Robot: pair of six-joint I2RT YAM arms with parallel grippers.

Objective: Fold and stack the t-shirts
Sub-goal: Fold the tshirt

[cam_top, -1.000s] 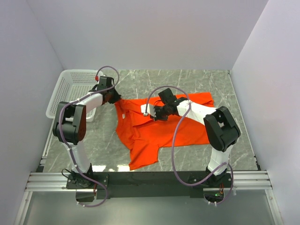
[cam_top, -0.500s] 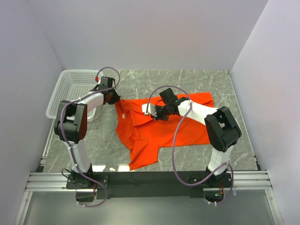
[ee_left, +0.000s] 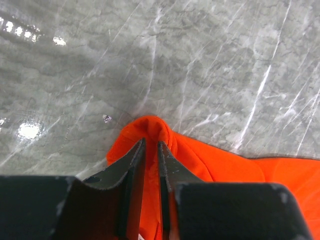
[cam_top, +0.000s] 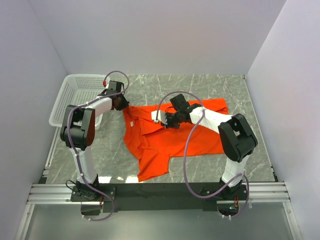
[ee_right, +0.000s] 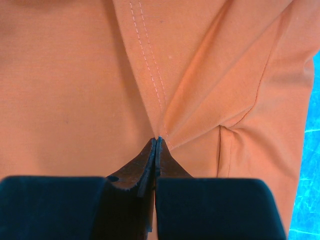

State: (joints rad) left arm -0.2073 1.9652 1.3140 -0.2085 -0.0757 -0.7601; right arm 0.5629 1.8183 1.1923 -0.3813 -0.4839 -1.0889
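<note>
T-shirt (cam_top: 165, 145), orange-red, lies crumpled & partly spread on grey marble-look table (cam_top: 210, 87), mid-table btw the two arms, one sleeve end pointing toward the near edge. L gripper (ee_left: 151, 143) is at the cloth's far-left corner, near the white mesh basket (cam_top: 75, 87), fingers almost together w/ a raised ridge of fabric pinched btw them. R gripper (ee_right: 156, 140) sits low over the upper-middle of the cloth, tips pressed tight on a pucker right beside a double-stitched seam.
</note>
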